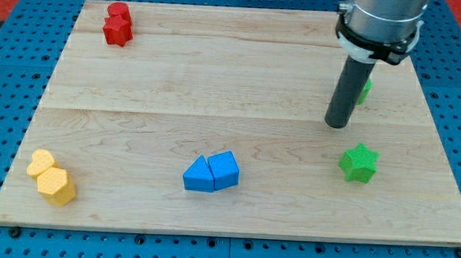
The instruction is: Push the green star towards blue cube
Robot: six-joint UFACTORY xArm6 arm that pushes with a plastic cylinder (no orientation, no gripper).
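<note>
The green star (359,163) lies on the wooden board at the view's right, below the middle. The blue cube (224,170) sits near the bottom centre, touching a blue triangular block (198,175) on its left. My tip (337,123) is the lower end of the dark rod; it rests on the board above and slightly left of the green star, apart from it, and far to the upper right of the blue cube.
A second green block (364,90) is partly hidden behind the rod at the right. Two red blocks (118,23) sit at the top left. Two yellow blocks (52,176) sit at the bottom left. The board's edge (233,233) meets blue pegboard.
</note>
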